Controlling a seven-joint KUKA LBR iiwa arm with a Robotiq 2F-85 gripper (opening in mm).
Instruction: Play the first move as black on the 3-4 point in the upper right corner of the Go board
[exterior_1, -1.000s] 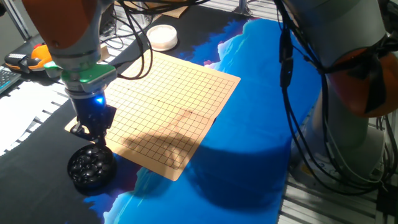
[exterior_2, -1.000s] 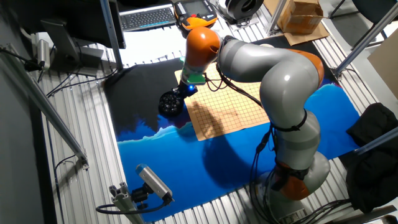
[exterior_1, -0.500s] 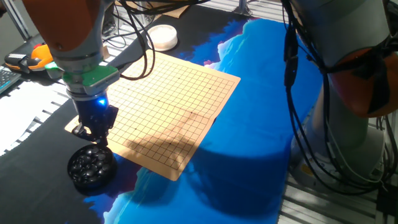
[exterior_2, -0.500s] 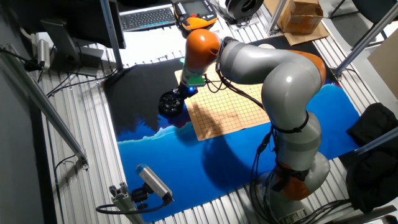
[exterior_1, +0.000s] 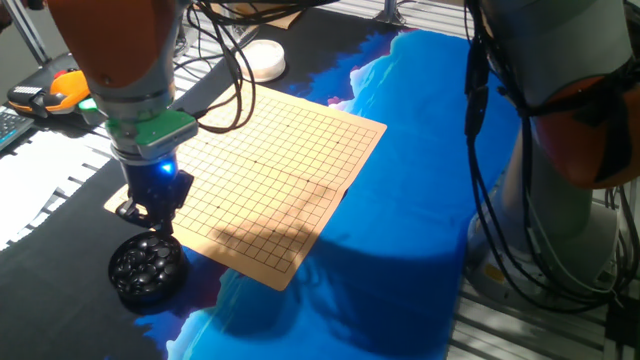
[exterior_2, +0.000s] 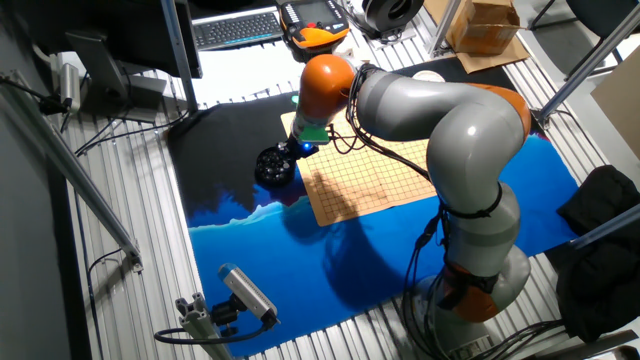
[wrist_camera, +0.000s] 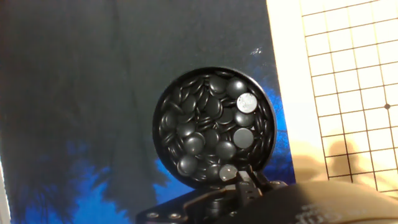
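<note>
The gripper (exterior_1: 158, 228) hangs just above the round black bowl (exterior_1: 146, 268) of stones, at the near-left corner of the Go board (exterior_1: 270, 160); its dark fingers point down from a blue-lit wrist with a green collar under the orange arm. In the hand view the fingertips sit at the lower rim of the bowl (wrist_camera: 214, 127), and a small dark round stone (wrist_camera: 228, 172) shows right at their tip — whether the jaws are pinched on it or only hovering over it I cannot tell, since the finger gap is hidden by the gripper body. The bowl is full of glossy black stones, 1 of them catching a bright glare near the upper right of the pile. The bowl rests on black cloth just beside the board's edge, not on the board. The board (exterior_2: 370, 170) is a pale wooden grid lying flat, partly on the black cloth and partly on a blue cloth (exterior_1: 420, 180) that spreads toward the robot's base; no stone is visible on its lines. A white round dish (exterior_1: 260, 58) sits beyond the board's far corner, well apart from the gripper. In the other fixed view the gripper (exterior_2: 289, 152) is between the bowl (exterior_2: 273, 166) and the board's corner.
</note>
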